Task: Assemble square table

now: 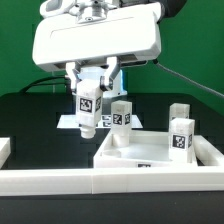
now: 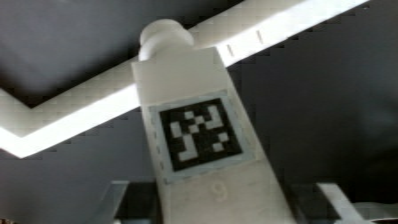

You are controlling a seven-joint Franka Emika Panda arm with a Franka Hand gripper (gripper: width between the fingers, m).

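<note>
**Held leg hangs upright, tabletop off toward four o'clock**

Going left to right across the exterior view: the fingers (image 1: 88,118) are partly closed around a white leg (image 1: 88,108), gripping it near its upper end, its black-and-white tag facing the camera. The leg's long axis runs straight up and down, twelve to six o'clock, with the lower tip clearly above the black desk (image 1: 30,120), not touching it. In the wrist view the same leg (image 2: 196,120) runs straight out from between the two finger pads, so it sits in line with the grip, not skewed.

Next to the right, a second leg (image 1: 121,114) stands upright just beside the held one, at about three o'clock from it. Farther right, a third leg (image 1: 181,131) stands at the tabletop's far right.

The tabletop (image 1: 150,158) lies flat, rim up, toward four o'clock from the fingers, near but apart from the held leg. A long white wall (image 1: 60,181) runs along the front.

My judgement: the coming move turns on carrying the upright leg toward four o'clock, keeping its axis vertical and clearing the neighbouring leg.
</note>
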